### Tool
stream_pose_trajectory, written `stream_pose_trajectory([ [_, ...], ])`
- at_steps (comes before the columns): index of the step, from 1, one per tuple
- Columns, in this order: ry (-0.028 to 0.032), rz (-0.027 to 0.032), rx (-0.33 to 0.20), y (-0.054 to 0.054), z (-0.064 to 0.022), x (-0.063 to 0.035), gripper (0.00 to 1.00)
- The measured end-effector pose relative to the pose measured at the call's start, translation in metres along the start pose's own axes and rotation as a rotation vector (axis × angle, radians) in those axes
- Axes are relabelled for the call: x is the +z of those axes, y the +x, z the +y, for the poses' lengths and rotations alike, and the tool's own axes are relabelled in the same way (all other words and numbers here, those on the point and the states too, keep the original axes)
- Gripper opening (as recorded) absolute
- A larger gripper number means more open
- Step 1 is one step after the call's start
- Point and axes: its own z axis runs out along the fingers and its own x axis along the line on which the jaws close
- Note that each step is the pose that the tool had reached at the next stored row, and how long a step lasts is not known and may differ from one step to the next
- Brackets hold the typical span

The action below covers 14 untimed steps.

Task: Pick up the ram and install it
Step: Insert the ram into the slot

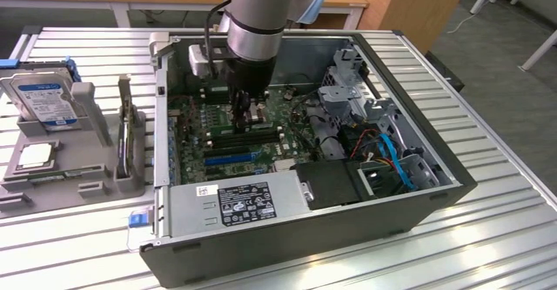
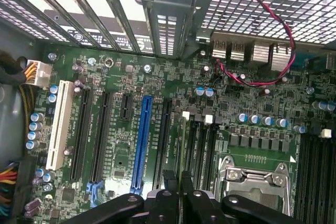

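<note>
Carefully now: the long, thin green circuit-board ram stick (image 2: 181,148) is pinched edge-on in the gripper (image 2: 177,181), over the black memory slots (image 2: 202,145) of the green motherboard (image 2: 252,90).

The two dark fingers are drawn in close on the stick's faces, so it is held, and in the exterior view the gripper (image 1: 246,115) is down inside the open dark-grey computer case (image 1: 304,241). The stick lines up with the slot that ends in a white latch (image 2: 185,115), near the silver processor socket frame (image 2: 252,182). Whether its lower edge has entered the slot I cannot tell. As I judge it, the board should stay upright and parallel to the slot, and be pressed straight down with even force and no sideways lean.
</note>
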Motion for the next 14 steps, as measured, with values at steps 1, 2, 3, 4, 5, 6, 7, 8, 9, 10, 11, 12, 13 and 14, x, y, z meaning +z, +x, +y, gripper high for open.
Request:
stream_pose_trajectory([
  [1,0.0000,0.0001,0.000,0.0000,0.0000,0.0000,0.14],
  [2,0.0000,0.0001,0.000,0.0000,0.0000,0.0000,0.14],
  [3,0.0000,0.0000,0.001,0.0000,0.0000,0.0000,0.14],
  [4,0.0000,0.0000,0.001,0.0000,0.0000,0.0000,0.14],
  [5,-0.0001,0.0000,0.001,0.0000,0.0000,0.0000,0.14],
  [6,-0.0002,0.0002,0.002,0.0001,0.0001,0.0000,0.14],
  [7,-0.0002,0.0002,0.002,0.0001,0.0001,0.0000,0.14],
  [8,-0.0002,0.0001,0.002,0.0001,0.0000,0.0000,0.14],
  [9,-0.0001,0.0000,0.003,0.0001,0.0001,0.0001,0.14],
  [10,-0.0001,-0.0002,0.004,0.0000,0.0000,0.0001,0.14],
  [11,-0.0001,-0.0003,0.006,0.0000,0.0000,0.0001,0.14],
  [12,-0.0001,-0.0004,0.006,0.0000,0.0000,0.0002,0.14],
  [13,0.0000,-0.0005,0.007,0.0000,0.0000,0.0002,0.14],
  [14,0.0000,-0.0011,0.013,0.0000,0.0000,0.0002,0.14],
])
